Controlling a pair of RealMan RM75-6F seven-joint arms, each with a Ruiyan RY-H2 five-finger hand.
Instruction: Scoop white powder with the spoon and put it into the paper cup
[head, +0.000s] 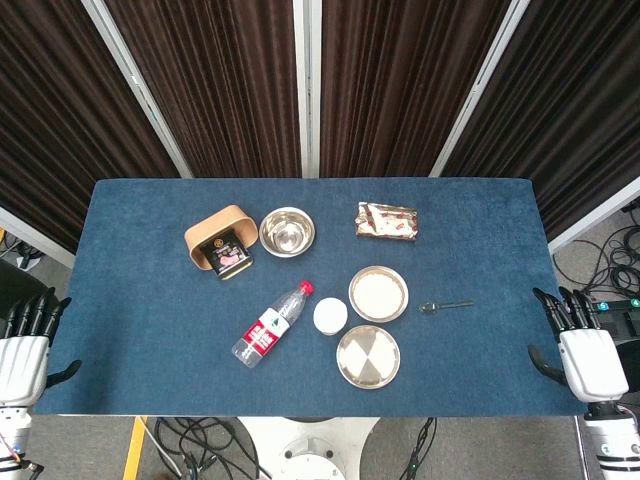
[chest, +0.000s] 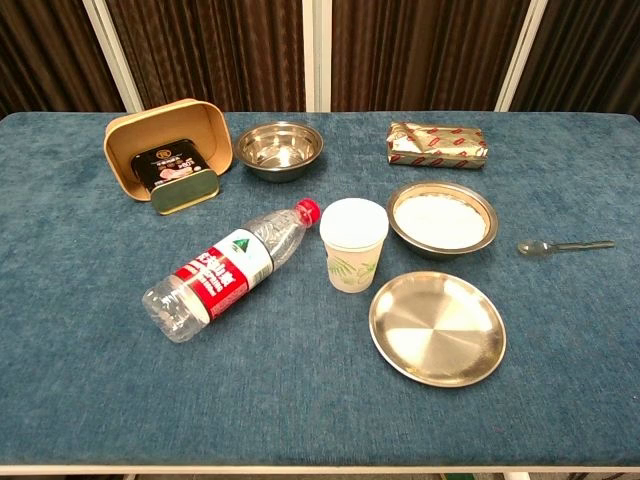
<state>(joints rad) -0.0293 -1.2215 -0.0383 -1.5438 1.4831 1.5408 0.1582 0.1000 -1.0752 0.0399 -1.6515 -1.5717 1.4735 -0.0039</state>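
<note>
Where the tabletop (head: 150, 340), covered in blue cloth, meets its near edge, both hands sit just off it at the two ends: the left hand (head: 25, 345) and the right hand (head: 585, 350) each have fingers spread and hold nothing. Below the near edge, cables lie on the floor. Nearest on the cloth is an empty steel plate (chest: 437, 327); left of it a water bottle (chest: 232, 267) lies on its side, its red cap beside the upright paper cup (chest: 353, 244). Just beyond the plate, a steel bowl (chest: 442, 218) holds the white powder (chest: 440, 220); the spoon (chest: 563, 246) lies to its right, apart from it, toward the right edge. Toward the far edge sit a foil packet (chest: 438, 145), an empty steel bowl (chest: 279, 148), and a tipped tan container (chest: 168, 145) with a dark tin (chest: 178, 176) at its mouth. Dark curtains (head: 220, 80) hang behind
</note>
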